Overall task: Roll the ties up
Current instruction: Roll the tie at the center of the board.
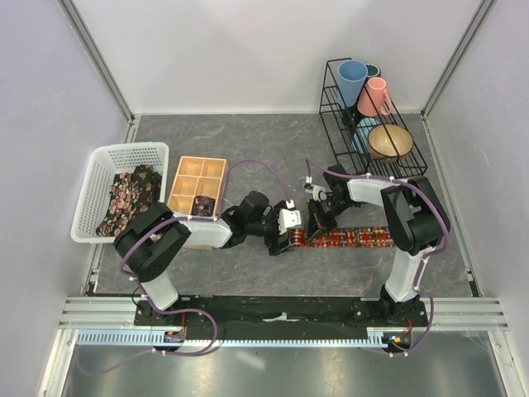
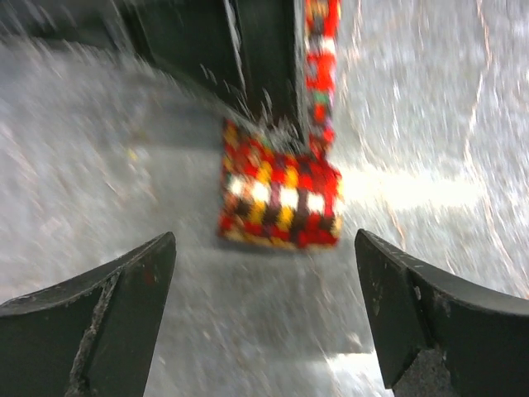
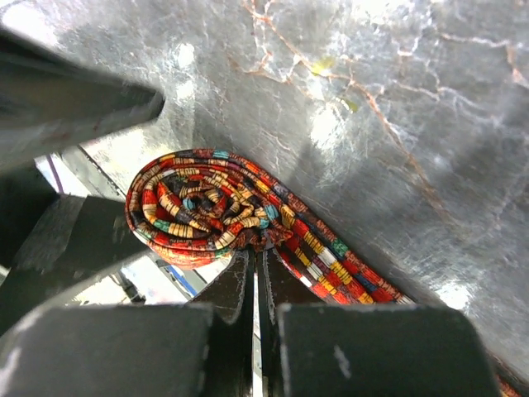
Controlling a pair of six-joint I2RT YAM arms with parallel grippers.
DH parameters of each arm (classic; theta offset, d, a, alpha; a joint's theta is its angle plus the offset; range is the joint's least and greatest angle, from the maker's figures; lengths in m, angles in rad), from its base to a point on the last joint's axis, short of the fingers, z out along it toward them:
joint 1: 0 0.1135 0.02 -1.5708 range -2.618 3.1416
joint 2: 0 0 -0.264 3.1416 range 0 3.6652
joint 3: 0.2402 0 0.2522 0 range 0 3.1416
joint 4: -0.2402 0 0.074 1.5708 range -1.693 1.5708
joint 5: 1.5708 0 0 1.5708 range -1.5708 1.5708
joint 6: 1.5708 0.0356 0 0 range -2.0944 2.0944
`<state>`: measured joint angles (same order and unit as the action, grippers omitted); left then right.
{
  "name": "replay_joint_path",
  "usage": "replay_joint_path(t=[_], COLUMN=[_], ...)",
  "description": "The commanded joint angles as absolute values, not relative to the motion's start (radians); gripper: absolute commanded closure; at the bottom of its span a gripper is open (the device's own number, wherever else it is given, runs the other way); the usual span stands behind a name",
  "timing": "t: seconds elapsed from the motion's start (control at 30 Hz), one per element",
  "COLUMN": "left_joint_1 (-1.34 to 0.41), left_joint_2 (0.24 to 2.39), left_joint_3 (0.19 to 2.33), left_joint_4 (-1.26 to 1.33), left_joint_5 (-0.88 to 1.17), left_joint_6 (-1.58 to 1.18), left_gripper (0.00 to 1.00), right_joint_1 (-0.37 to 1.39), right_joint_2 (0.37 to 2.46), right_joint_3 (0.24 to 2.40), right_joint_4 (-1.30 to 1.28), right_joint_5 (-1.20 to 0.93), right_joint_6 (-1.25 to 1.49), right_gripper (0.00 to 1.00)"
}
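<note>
A red, orange and yellow patterned tie (image 1: 347,238) lies on the grey table, its left end wound into a roll (image 1: 297,239). In the right wrist view the roll (image 3: 202,207) stands on its edge and the flat part (image 3: 347,265) runs off to the lower right. My right gripper (image 3: 258,252) is shut, its tips pinching the roll's lower edge. My left gripper (image 2: 264,306) is open wide, just short of the blurred roll (image 2: 279,198), with nothing between its fingers (image 2: 107,322). In the top view both grippers, left (image 1: 281,236) and right (image 1: 318,219), meet at the roll.
A white basket (image 1: 95,165) at the left holds more dark floral ties (image 1: 128,198). Beside it stands a wooden tray (image 1: 198,164) with a dark rolled tie (image 1: 203,201) in one compartment. A black wire rack (image 1: 417,153) with cups and a bowl stands at the back right.
</note>
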<state>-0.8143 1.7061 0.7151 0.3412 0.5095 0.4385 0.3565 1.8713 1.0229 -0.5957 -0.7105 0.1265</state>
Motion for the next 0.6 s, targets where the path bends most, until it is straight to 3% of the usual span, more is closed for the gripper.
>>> replay_joint_path(t=[0.0,0.23,0.33,0.47,0.57], left_joint_1=[-0.81,-0.821,-0.827,-0.834,-0.836], left_joint_2=[1.744,1.819,1.845,1.852,1.835], left_joint_3=[0.735,0.822,0.845,0.909,0.955], left_joint_4=[0.535,0.421,0.393,0.24,0.071], left_joint_5=[0.599,0.652,0.635,0.623,0.586], left_joint_6=[0.437,0.547,0.551,0.564,0.571], left_gripper=[0.09,0.19,0.29,0.6,0.63], right_joint_1=[0.362,0.361,0.362,0.361,0.37], right_joint_2=[1.956,1.991,1.997,1.976,1.976], right_joint_3=[1.045,1.065,1.074,1.075,1.088], right_joint_4=[-0.591,-0.609,-0.606,-0.563,-0.525], right_joint_5=[-0.449,-0.465,-0.506,-0.563,-0.583], right_joint_6=[0.075,0.054,0.046,0.055,0.08], right_gripper=[1.0,1.0,1.0,1.0,1.0])
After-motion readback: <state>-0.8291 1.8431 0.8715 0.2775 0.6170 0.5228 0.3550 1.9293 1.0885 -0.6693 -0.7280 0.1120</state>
